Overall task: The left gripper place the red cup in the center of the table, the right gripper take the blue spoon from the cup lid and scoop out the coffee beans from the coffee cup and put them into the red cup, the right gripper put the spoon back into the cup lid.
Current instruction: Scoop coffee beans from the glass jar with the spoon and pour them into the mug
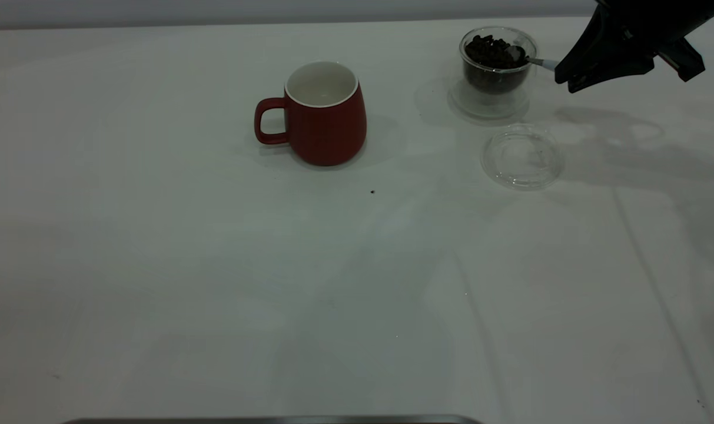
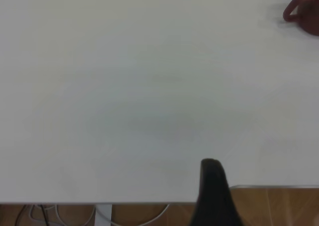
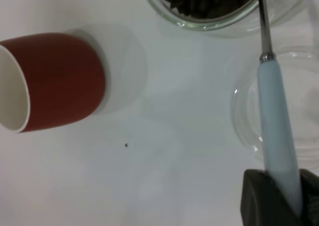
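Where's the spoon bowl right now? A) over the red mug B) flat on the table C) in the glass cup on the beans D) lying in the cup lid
C: the right gripper holds the blue spoon by its handle, and the metal bowl sits on the coffee beans inside the coffee cup.

The shiny metal bowl of the pale-blue-handled teaspoon [image 3: 273, 131] runs past the right wrist view's edge. The rounded dark-red ceramic mug [image 2: 305, 14] is cropped in the left wrist view.
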Action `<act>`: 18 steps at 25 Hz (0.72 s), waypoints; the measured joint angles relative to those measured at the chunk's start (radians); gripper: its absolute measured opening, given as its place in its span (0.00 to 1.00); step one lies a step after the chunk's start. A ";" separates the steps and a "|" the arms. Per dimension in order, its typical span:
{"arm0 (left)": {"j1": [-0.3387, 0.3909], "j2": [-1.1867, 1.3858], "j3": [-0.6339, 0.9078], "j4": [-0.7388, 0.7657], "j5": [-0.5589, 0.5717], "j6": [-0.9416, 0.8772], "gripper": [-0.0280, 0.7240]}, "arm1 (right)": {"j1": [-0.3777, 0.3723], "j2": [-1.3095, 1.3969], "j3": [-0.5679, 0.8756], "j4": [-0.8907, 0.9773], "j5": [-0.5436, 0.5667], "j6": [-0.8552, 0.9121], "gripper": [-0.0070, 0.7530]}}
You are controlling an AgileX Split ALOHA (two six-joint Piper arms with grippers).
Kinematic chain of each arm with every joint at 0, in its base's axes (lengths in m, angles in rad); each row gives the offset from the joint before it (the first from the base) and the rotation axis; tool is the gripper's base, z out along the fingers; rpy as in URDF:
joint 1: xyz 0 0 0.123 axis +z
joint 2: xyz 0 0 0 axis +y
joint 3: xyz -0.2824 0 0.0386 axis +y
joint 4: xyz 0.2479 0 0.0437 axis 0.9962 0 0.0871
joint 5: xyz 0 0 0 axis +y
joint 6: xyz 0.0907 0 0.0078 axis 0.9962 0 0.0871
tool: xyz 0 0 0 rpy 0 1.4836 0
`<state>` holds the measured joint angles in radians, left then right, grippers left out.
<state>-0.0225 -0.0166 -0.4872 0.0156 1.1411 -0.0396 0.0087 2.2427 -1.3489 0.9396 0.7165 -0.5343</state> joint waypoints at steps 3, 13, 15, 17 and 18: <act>0.000 0.000 0.000 0.000 0.000 -0.001 0.82 | 0.000 0.000 0.000 0.013 0.015 0.000 0.15; 0.000 0.000 0.000 0.000 -0.001 -0.003 0.82 | 0.000 0.000 0.000 0.044 0.031 -0.016 0.15; 0.000 0.000 0.000 0.000 -0.001 -0.003 0.82 | 0.000 0.003 0.000 0.055 0.032 -0.024 0.15; 0.000 0.000 0.000 0.000 -0.001 -0.003 0.82 | -0.001 0.017 0.000 0.085 0.039 -0.037 0.15; 0.000 0.000 0.000 0.000 0.000 -0.003 0.82 | -0.002 0.029 0.000 0.104 0.045 -0.050 0.15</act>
<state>-0.0225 -0.0166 -0.4872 0.0156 1.1410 -0.0430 0.0067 2.2720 -1.3489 1.0441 0.7620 -0.5846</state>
